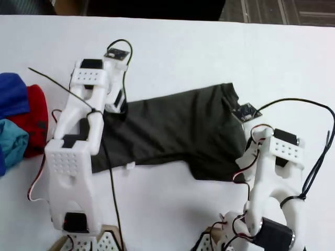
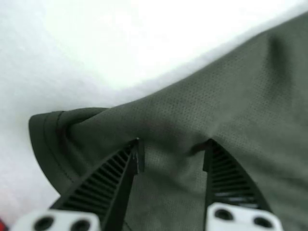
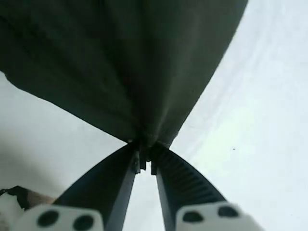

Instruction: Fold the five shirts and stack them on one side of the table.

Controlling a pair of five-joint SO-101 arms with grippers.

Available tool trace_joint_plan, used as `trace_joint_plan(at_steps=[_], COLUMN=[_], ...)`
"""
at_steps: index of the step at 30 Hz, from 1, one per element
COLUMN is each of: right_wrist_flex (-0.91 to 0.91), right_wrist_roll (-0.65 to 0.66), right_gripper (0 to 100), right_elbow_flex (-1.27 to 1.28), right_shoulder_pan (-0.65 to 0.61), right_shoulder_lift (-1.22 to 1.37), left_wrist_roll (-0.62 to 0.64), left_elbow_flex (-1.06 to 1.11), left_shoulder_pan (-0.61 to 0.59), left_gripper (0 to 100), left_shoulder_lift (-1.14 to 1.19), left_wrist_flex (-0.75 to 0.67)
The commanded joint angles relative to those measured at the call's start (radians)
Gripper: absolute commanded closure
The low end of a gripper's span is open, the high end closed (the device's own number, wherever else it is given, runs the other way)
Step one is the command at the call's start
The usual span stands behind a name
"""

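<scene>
While the left claw (image 2: 173, 153) stands wide with its tips on the dark green shirt (image 1: 178, 130), the right claw (image 3: 145, 163) is pinched onto that shirt's edge; the shirt lies between both claws.

Dark green shirt (image 1: 178, 130) spread centrally, coloured shirts (image 1: 23, 117) bunched at edge

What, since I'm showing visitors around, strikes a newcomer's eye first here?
A dark shirt lies spread across the middle of the white table. The right end effector pinches its edge; the left end effector stands open on the cloth. Bright shirts sit bunched at the table's left edge.
</scene>
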Motion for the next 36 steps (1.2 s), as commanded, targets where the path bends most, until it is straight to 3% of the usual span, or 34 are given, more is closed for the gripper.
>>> trace_joint_plan(at_steps=[1, 18, 23, 26, 30, 36], right_wrist_flex=[0.038, 0.068, 0.053, -0.024, -0.134, -0.177], right_wrist_roll=[0.006, 0.014, -0.017, -0.133, -0.163, -0.175], right_gripper=[94.7, 97.7, 97.1, 89.3, 77.6, 79.8], right_elbow_flex=[0.000, -0.006, -0.138, -0.247, -0.348, -0.532], right_shoulder_pan=[-0.030, -0.033, -0.039, -0.047, -0.058, -0.079], right_shoulder_lift=[-0.041, -0.042, -0.059, -0.047, 0.056, 0.325], left_wrist_roll=[0.009, 0.006, 0.006, -0.014, -0.048, -0.049], left_elbow_flex=[-0.002, -0.008, -0.008, -0.008, -0.018, -0.173], left_shoulder_pan=[-0.005, -0.006, -0.005, -0.003, -0.005, -0.009], left_gripper=[77, 77, 77, 77, 77, 77], left_shoulder_lift=[-0.074, -0.072, -0.080, -0.081, -0.084, -0.075], left_wrist_flex=[-0.011, -0.011, 0.000, 0.023, 0.064, 0.199])
